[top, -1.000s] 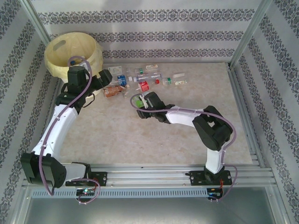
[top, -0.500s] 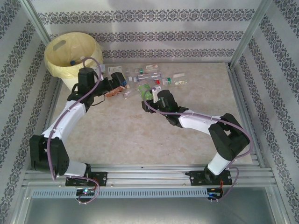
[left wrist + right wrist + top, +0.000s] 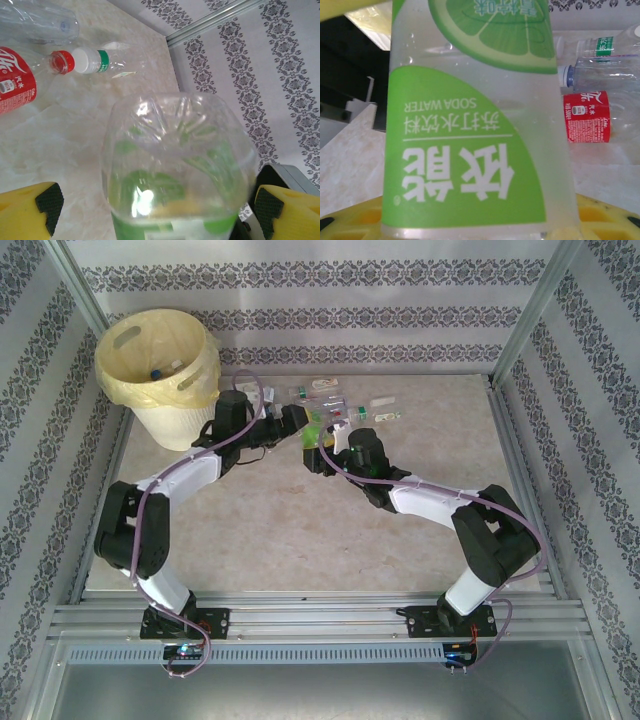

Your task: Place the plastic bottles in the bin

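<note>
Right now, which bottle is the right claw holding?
The green lime-label soda water bottle. The red-label bottle and the white-label bottle lie loose on the table.

The table [image 3: 300,530] is a pale marbled slab. The bin [image 3: 172,422] stands at its far left corner. A loose row of bottles [image 3: 325,388] lies along the far edge, among them a red-label bottle [image 3: 12,80] and a white-capped bottle [image 3: 92,61], cap to cap.
</note>
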You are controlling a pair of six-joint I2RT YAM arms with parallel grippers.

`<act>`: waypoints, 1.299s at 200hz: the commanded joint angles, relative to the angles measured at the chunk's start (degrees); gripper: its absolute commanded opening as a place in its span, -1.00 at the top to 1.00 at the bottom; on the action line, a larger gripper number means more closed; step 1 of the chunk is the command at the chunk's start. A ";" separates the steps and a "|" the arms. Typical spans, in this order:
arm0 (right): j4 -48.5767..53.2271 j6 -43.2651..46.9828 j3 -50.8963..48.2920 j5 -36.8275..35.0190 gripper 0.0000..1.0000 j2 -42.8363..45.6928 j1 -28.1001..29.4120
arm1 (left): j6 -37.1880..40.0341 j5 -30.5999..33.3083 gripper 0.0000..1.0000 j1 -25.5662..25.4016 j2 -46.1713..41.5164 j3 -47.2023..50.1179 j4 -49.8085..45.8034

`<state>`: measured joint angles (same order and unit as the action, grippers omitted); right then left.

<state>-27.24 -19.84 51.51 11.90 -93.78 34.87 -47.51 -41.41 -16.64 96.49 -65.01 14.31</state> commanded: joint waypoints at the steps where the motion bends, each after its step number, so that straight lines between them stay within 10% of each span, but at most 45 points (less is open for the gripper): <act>1: -2.54 -0.70 1.99 2.88 -0.06 -0.09 0.20 | -2.20 0.06 -0.99 -0.96 1.47 -2.00 5.05; 24: -1.32 0.35 3.04 4.42 -0.07 -0.17 0.73 | -1.87 2.75 -0.96 -1.02 2.23 -2.30 4.40; 90: 2.33 2.03 6.41 6.59 -0.25 -0.96 0.74 | -1.91 1.84 -0.06 -1.09 2.14 -2.79 5.38; 120: 2.21 3.66 6.96 8.76 -0.48 -0.99 0.45 | -0.50 3.21 0.01 -1.05 1.04 -3.27 3.68; 134: 2.02 4.14 6.47 7.77 -0.95 -0.22 0.37 | 0.27 3.89 0.02 -0.96 0.66 -3.70 2.72; 260: 0.57 -0.58 -2.70 -8.69 -0.96 16.57 -4.61 | 11.53 21.96 0.04 5.77 -6.50 -17.50 -14.14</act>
<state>-24.73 -17.74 50.72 8.10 -79.29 31.46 -39.92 -24.82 -12.34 92.92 -78.30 3.44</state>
